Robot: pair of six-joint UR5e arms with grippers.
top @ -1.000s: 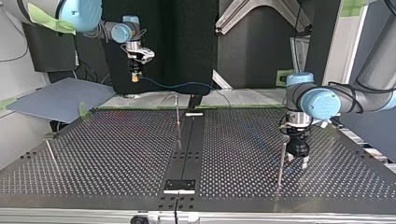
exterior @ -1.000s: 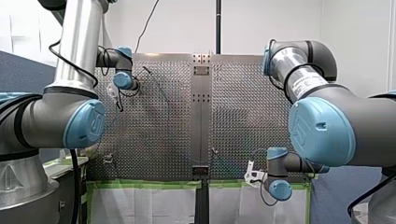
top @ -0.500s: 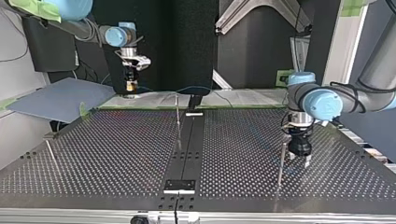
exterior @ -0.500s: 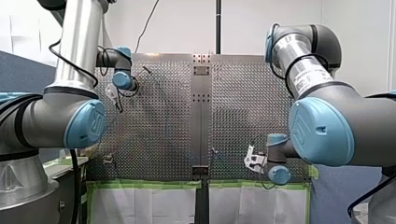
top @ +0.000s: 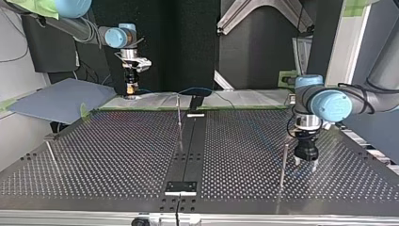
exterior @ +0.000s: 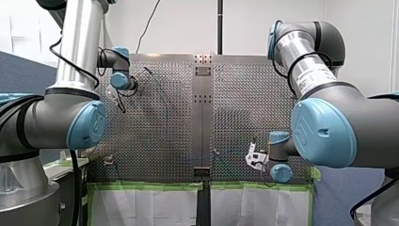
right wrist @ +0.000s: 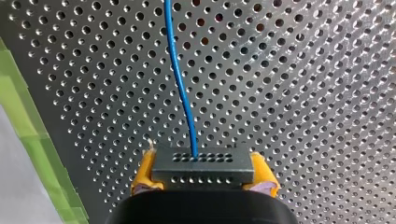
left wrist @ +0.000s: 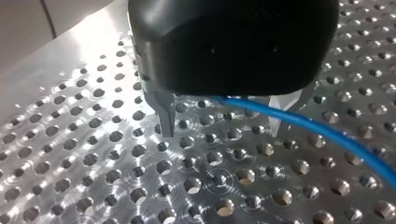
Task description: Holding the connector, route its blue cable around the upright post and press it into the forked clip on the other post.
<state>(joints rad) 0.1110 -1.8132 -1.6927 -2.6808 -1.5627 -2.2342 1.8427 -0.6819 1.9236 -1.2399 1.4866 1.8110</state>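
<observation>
Front view, lower right of centre: my right end effector (exterior: 254, 160). Top view, right side: my left end effector (top: 306, 163) hangs beside a post (top: 283, 165). Left wrist: released, blue cable (left wrist: 327, 133) passing its fingers (left wrist: 164, 116). Right wrist: yellow pads (right wrist: 144, 172) clench the connector (right wrist: 203, 168).

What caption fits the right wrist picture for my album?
Right claw clamps the grey connector, its blue cable trailing over the perforated table.

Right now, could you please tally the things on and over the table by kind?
Grippers: 2, left gripper and right gripper
Posts, counted in the top view: 3
Cable: 1
Connector: 1
Total: 7
</observation>
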